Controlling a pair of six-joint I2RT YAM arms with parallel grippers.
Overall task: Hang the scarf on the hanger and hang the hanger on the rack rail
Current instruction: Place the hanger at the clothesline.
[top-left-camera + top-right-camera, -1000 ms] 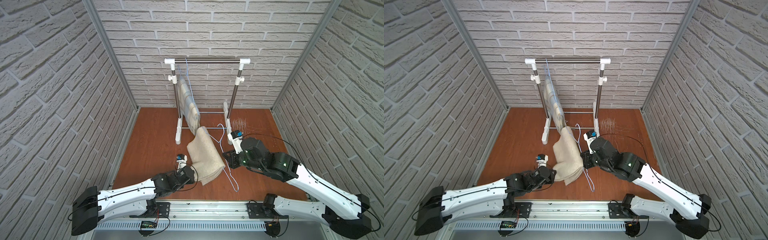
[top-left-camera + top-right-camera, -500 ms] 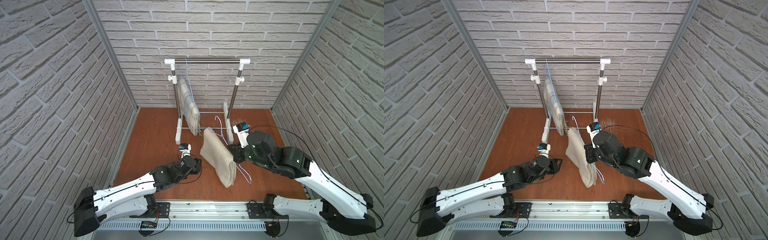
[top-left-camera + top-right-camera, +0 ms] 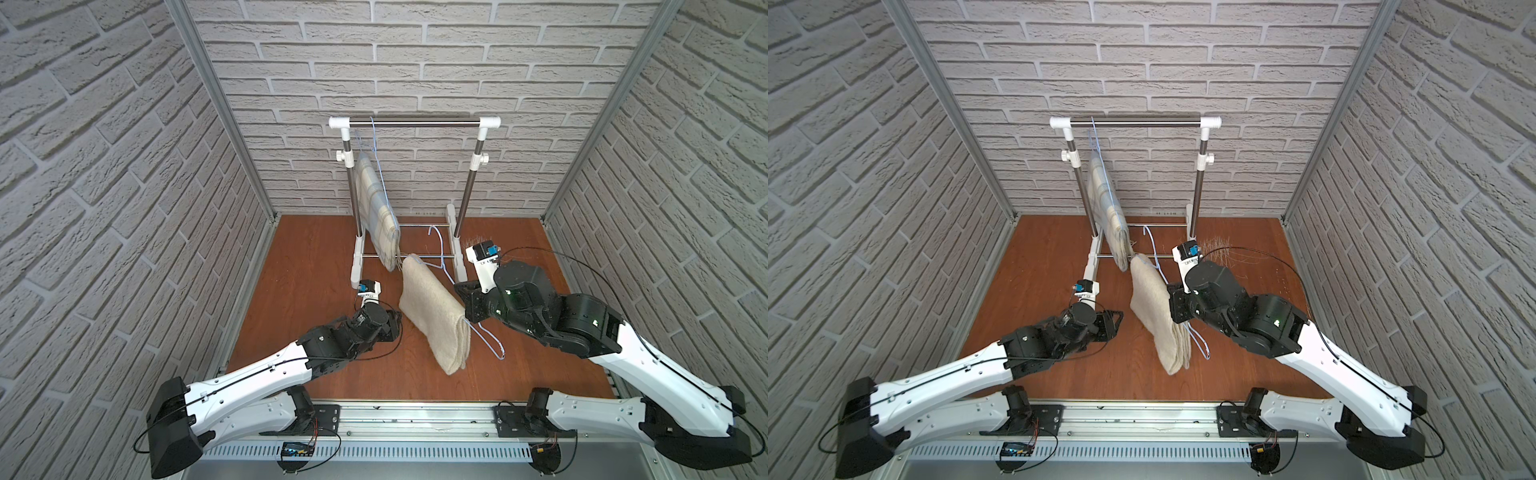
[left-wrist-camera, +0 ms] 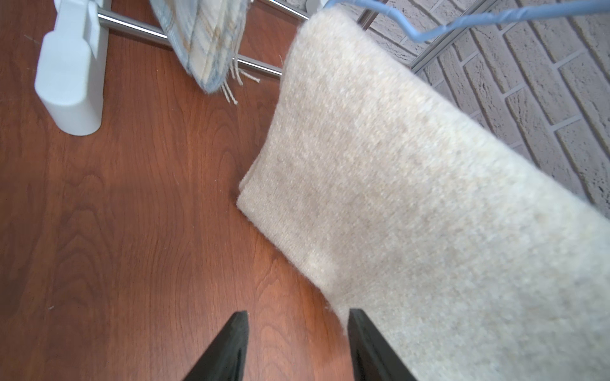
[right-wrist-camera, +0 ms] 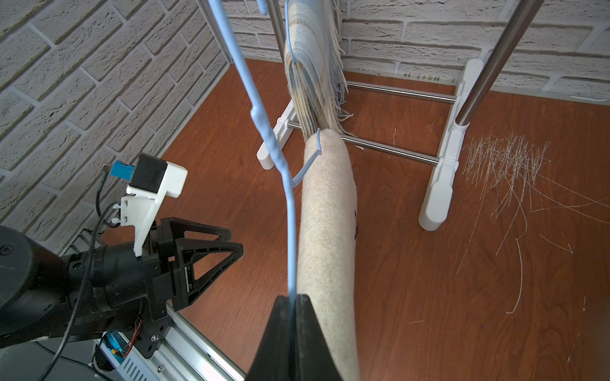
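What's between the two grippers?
The beige scarf on the blue hanger hangs between the left gripper and the right gripper, in both top views.

The scarf (image 3: 432,307) is thick, fuzzy beige cloth, folded in layers and draped over the bottom wire of the hanger (image 5: 291,237), with a half hanging down on each side. The hanger is thin light-blue wire, up off the brown wooden floor (image 3: 316,266) and tilted. Its hook points toward the rack (image 3: 415,122) just behind.
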